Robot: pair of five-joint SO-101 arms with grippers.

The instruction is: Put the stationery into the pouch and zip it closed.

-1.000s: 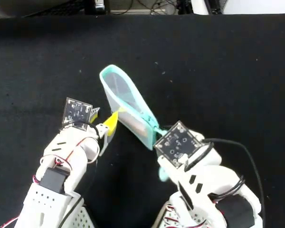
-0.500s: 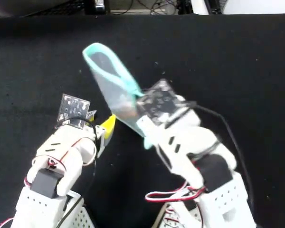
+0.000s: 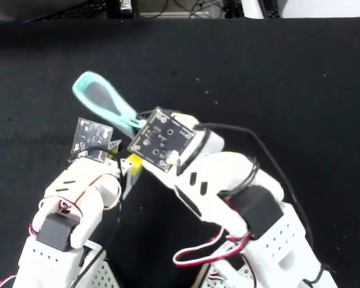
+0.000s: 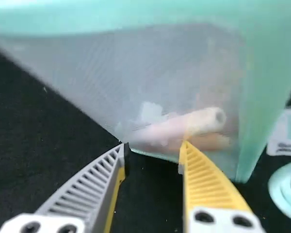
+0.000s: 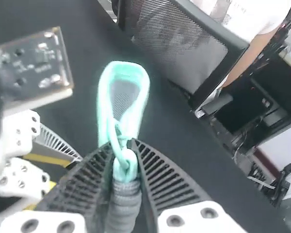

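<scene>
One claw engaged: right gripper (image 5: 121, 146) clamped on the pouch (image 3: 99, 102) edge, presumably for zipping; left gripper (image 4: 153, 148), spread apart, beside it, not holding it.

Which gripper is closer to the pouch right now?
Right. The right gripper is shut on the teal cord at the pouch's end. The left gripper sits open, its tips beside the pouch's mesh wall, not gripping it.

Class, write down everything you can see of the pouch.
The pouch is translucent grey mesh with teal fabric edging, seen edge-on from above as a narrow loop. Pale stick-shaped stationery shows through its mesh. The right gripper is shut on its teal end; the open left gripper has its tips at its lower edge.
</scene>
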